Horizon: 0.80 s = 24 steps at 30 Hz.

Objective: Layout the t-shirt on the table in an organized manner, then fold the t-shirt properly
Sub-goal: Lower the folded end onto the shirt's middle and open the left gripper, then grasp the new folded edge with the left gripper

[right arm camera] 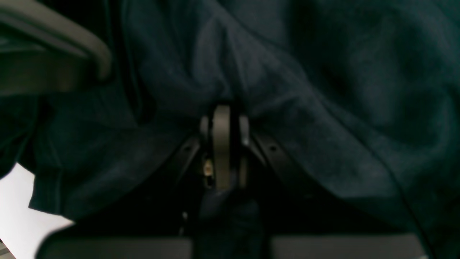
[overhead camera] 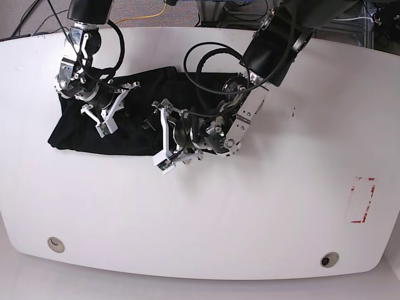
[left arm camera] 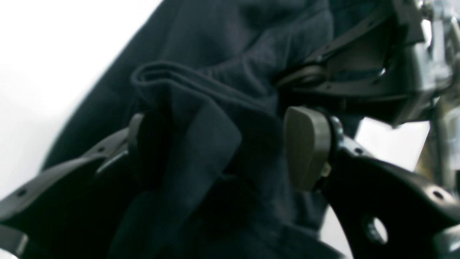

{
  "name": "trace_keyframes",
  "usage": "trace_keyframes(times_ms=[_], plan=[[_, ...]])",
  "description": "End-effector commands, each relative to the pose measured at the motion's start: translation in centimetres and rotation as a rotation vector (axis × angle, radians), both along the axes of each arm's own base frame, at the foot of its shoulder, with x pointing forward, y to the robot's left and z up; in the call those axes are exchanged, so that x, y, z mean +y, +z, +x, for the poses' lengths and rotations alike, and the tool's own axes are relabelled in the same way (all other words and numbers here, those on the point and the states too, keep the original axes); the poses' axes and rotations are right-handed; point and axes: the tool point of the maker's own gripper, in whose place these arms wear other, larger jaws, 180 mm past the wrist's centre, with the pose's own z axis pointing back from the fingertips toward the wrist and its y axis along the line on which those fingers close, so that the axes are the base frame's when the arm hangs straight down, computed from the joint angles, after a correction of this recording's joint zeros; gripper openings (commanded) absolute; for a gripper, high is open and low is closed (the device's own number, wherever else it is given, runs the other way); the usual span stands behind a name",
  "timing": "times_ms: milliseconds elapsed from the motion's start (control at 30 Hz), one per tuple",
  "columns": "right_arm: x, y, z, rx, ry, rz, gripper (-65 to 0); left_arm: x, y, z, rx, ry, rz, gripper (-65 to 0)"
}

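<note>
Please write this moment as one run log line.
t-shirt: bunched on table | right gripper: shut on t-shirt | left gripper: open around fold

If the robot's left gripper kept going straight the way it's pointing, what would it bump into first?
Most likely the t-shirt. The left gripper is open, with bunched black fabric sitting right between its fingers. The table lies beyond, though depth is hard to judge.

The surface (overhead camera: 250,219) is bare on its whole front and right part, so a claw can pass there freely. At the back left, the crumpled t-shirt (overhead camera: 75,134), both arms and looping cables (overhead camera: 206,53) block the way.
</note>
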Motion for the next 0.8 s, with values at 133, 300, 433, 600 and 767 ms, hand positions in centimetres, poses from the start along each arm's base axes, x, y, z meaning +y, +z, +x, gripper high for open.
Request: trace_keyframes(times_ms=[133, 300, 433, 600, 767], plan=[[-0.7, -0.6, -0.5, 0.039, 0.004, -0.048, -61.8, -1.4, 10.4, 0.9, -0.179, -0.04, -0.262, -19.2], [-0.7, -0.6, -0.6, 0.04, 0.004, -0.048, -61.8, 1.4, 9.4, 2.0, -0.166, 0.025, -0.249, -19.9], [-0.8, -0.6, -0.6, 0.04, 0.004, -0.049, -61.8, 3.7, 7.4, 1.8, -0.134, 0.07, -0.218, -29.3], [-0.8, -0.6, -0.7, 0.042, 0.004, -0.049, -61.8, 6.0, 6.2, 1.1, -0.129, 0.106, -0.194, -45.8], [-0.8, -0.6, -0.6, 0.04, 0.004, -0.049, -61.8, 8.1, 5.2, 0.1, -0.128, 0.127, -0.164, -51.8]])
